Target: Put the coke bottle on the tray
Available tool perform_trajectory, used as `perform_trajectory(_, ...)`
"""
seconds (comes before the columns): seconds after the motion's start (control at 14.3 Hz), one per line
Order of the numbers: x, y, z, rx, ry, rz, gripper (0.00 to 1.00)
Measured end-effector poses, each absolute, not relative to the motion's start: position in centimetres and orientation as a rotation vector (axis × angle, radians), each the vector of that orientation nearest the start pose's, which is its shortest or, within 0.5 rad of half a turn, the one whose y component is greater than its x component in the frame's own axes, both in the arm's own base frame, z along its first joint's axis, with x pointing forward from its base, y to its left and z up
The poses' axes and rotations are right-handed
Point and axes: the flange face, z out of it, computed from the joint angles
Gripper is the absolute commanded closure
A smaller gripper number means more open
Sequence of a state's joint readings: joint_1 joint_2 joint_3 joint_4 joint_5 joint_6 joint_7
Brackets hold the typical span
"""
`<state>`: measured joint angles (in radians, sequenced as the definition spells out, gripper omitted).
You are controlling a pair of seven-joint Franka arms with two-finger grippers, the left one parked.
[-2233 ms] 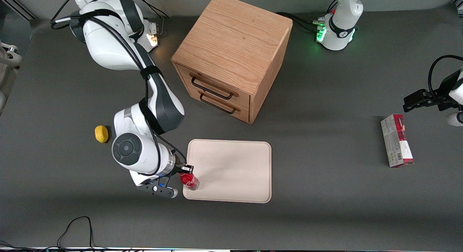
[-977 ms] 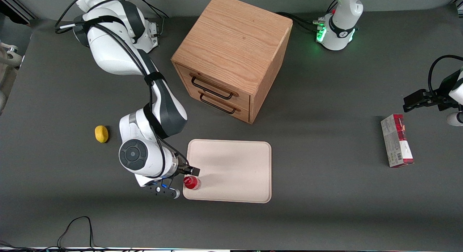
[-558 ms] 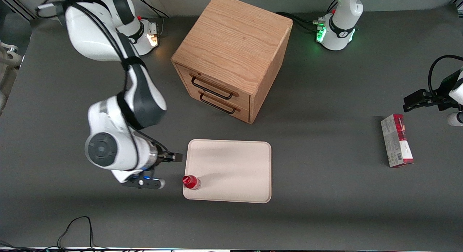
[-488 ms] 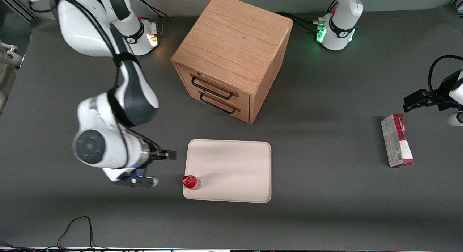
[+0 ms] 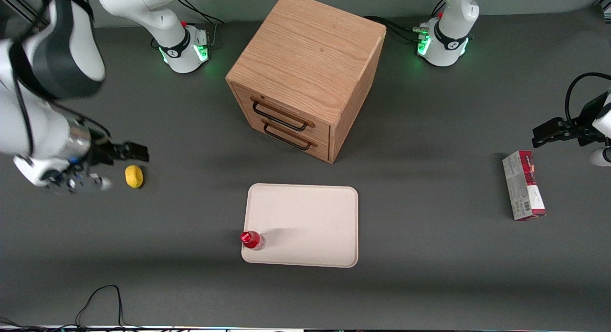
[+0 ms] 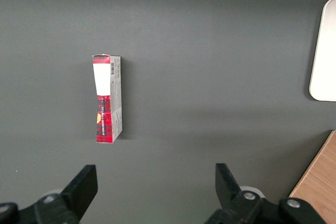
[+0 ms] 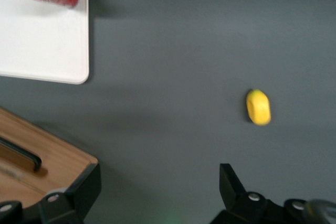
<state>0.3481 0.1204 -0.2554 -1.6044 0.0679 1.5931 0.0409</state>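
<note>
High over the working arm's end of the table, the gripper (image 5: 126,152) is seen w/ fingers spread apart and nothing between them; in the right wrist view both fingertips (image 7: 231,179) are set wide w/ bare table between. Just beside it, slightly nearer the front camera, a yellow lemon-like object (image 5: 134,176) lies on the mat, untouched. Well apart from the gripper, the coke bottle (image 5: 251,239) is stood upright on the tray (image 5: 305,222), at the tray's corner nearest the front camera on the working arm's side, close to the rim. That edge spot is judged the shortest reach. Placement is judged done. A wooden drawer cabinet (image 5: 305,74) sits farther from the camera than the tray; a red-and-grey carton (image 5: 523,185) lies toward the parked arm's end.
</note>
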Motion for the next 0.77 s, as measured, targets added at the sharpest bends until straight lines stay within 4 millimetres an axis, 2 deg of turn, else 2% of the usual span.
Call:
perform_trajectory(0.14,55.3,6.6,55.7,-3.097,-0.093,0.172,0.00)
perform_trajectory(0.28,54.2,7.0,55.0,-3.091,-0.114,0.174,0.00)
perform_trajectory(0.49,54.0,6.9,53.6,-3.095,-0.112,0.194,0.00)
perform_trajectory(0.77,53.9,6.8,54.1,-3.097,-0.108,0.178,0.00)
